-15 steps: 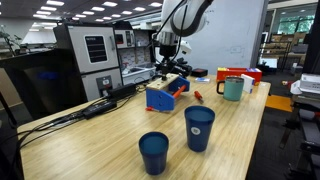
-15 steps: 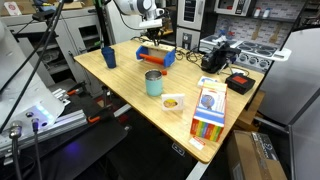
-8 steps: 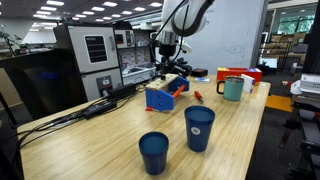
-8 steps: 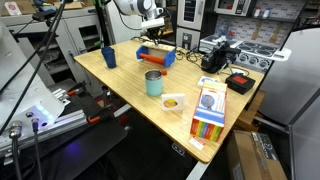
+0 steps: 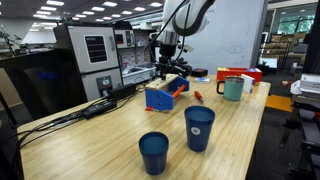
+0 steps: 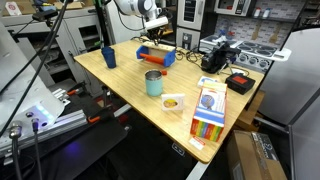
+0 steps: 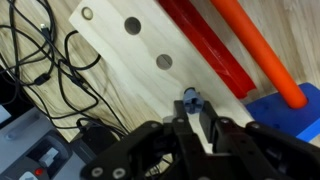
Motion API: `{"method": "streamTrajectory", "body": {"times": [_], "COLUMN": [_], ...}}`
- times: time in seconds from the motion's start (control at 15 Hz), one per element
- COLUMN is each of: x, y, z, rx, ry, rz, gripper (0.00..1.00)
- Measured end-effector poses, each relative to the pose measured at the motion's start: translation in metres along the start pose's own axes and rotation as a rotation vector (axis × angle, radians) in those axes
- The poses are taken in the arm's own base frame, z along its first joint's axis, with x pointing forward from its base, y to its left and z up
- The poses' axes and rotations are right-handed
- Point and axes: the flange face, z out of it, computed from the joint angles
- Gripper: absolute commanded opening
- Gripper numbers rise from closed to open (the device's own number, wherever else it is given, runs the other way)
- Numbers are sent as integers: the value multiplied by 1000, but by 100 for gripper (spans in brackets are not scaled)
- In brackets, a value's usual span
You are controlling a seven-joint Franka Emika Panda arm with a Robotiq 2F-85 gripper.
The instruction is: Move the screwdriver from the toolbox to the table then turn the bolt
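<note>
The blue toolbox (image 5: 165, 94) with an orange handle stands on the light-wood table (image 5: 90, 140); it also shows in an exterior view (image 6: 155, 57). The small red-handled screwdriver (image 5: 197, 96) lies on the table just beside the toolbox, towards the teal mug. My gripper (image 5: 166, 68) hangs over the toolbox's far end, as also seen in an exterior view (image 6: 153, 33). In the wrist view my gripper (image 7: 190, 110) is shut on a small blue bolt (image 7: 189, 99) that stands on a pale wooden board (image 7: 120, 60). The toolbox's red inner part (image 7: 210, 45) and orange handle (image 7: 262, 52) lie beside it.
A teal mug (image 5: 232, 89) and red boxes stand behind the screwdriver. Two blue cups (image 5: 199, 128) (image 5: 153, 152) stand nearer the front. Black cables (image 7: 45, 80) run past the board's edge. A teal cup (image 6: 153, 83), a small picture card and a marker pack (image 6: 208, 112) sit further along the table.
Almost nothing has moved. My gripper stays over the toolbox's far end, and the screwdriver lies in the same place on the table.
</note>
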Motion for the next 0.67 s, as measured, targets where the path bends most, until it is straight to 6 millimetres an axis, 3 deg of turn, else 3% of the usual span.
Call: {"method": "streamTrajectory", "body": {"times": [0.33, 0.67], "x": [-2, -2], "y": [2, 3], "z": [0, -1], "rx": [-8, -11], "ry": [-5, -3], "rz": [-225, -330], "gripper": [5, 9]}}
